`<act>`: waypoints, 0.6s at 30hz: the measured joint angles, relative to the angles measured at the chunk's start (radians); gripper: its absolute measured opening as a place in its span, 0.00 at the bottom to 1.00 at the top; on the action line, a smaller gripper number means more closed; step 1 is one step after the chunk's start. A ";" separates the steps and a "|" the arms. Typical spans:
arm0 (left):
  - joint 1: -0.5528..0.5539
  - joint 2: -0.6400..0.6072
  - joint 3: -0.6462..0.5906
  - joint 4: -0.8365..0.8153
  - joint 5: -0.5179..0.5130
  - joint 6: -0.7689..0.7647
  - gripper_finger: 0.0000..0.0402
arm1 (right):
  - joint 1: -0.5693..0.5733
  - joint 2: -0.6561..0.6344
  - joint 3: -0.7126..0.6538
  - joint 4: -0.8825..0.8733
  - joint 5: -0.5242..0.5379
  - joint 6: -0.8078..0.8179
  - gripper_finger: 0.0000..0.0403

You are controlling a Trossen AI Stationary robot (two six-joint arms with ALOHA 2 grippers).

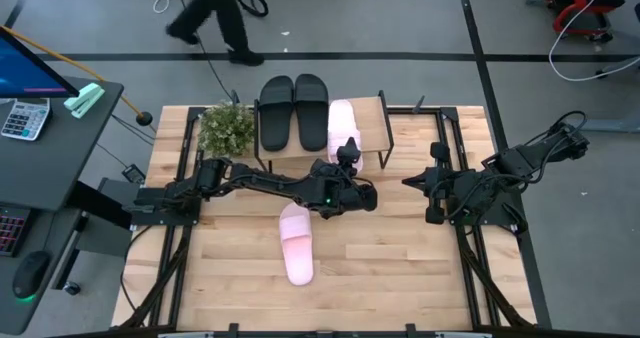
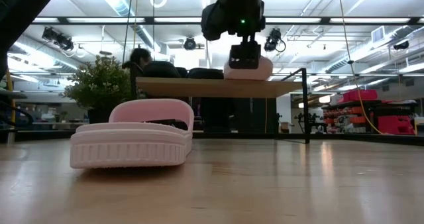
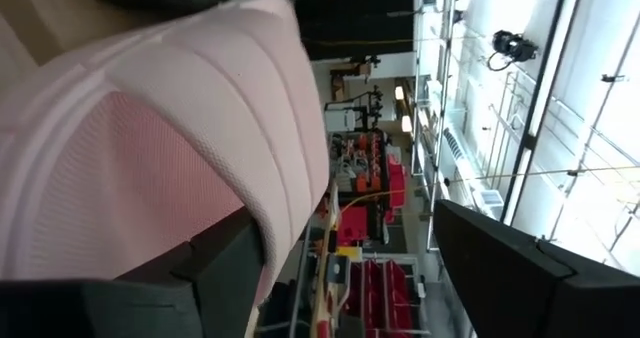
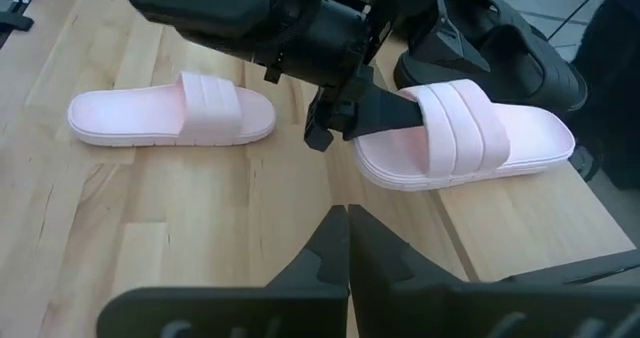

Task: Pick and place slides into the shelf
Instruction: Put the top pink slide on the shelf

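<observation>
Two black slides (image 1: 293, 113) and one pink slide (image 1: 342, 126) rest sole-down on the shelf's wooden board (image 1: 370, 118) at the table's far side. A second pink slide (image 1: 297, 243) lies sole-down on the tabletop nearer the front. My left gripper (image 1: 347, 156) reaches level from the near side to the near end of the shelf's pink slide (image 4: 470, 138), with its jaws open. My right gripper (image 4: 347, 238) is shut on nothing and hangs above the table's right part (image 1: 410, 181). My left gripper has one finger (image 4: 395, 110) pushed level from the near side into the opening under the pink slide's strap (image 3: 200, 128). The other finger (image 3: 520, 268) stands apart outside the strap. Whether the inner finger touches the strap, I cannot tell. The slide's sole rests on the shelf board (image 2: 199, 87).
A potted plant (image 1: 225, 128) stands at the shelf's left end. A person (image 1: 215, 18) walks on the floor beyond the table. A desk with a calculator (image 1: 25, 118) stands to the left. Bare tabletop lies around the near pink slide (image 2: 132, 134).
</observation>
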 joint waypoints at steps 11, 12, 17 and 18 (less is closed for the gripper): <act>0.022 -0.012 0.000 0.057 0.104 0.001 0.72 | 0.000 0.000 0.000 0.001 0.000 0.000 0.00; 0.024 -0.012 0.000 0.057 0.108 0.001 0.72 | 0.000 0.000 0.000 0.001 0.000 0.000 0.00; 0.029 -0.013 0.000 0.013 0.132 -0.004 0.72 | 0.000 0.000 0.000 0.001 0.000 0.000 0.00; 0.029 -0.013 0.000 0.003 0.134 -0.004 0.72 | 0.000 0.000 0.000 0.001 0.000 0.001 0.00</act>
